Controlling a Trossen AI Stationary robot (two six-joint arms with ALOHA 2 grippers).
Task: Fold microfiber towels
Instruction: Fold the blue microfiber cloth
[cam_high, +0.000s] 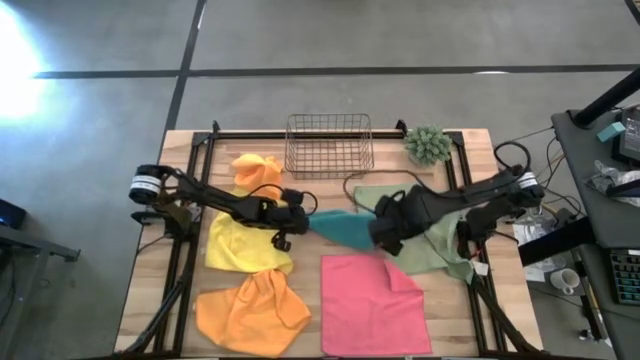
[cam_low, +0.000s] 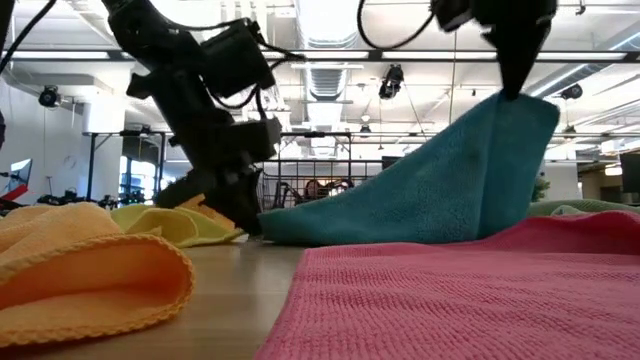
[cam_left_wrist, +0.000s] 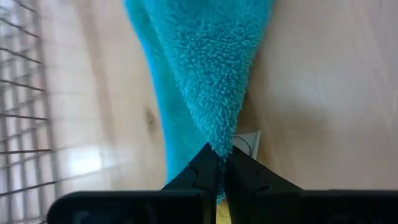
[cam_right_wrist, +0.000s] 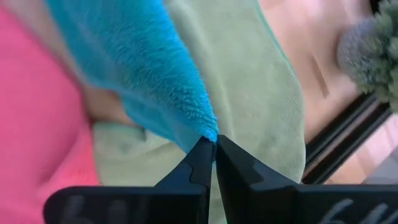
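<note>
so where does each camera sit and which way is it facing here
high view: above the table, looking straight down; both arms show, each tool, left tool and right tool, shut on the teal towel.
low view: table height, level across; arms drop from above.
left wrist view: looks past its shut fingers pinching a teal corner.
right wrist view: same, over the olive green towel.
All four share the teal towel.

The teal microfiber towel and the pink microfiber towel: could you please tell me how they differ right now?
The teal microfiber towel is pinched by the left gripper and right gripper; the pink microfiber towel lies untouched. In the low view the teal one rises at one corner, while the pink one lies nearly flat. Both are plain, soft cloths.
</note>
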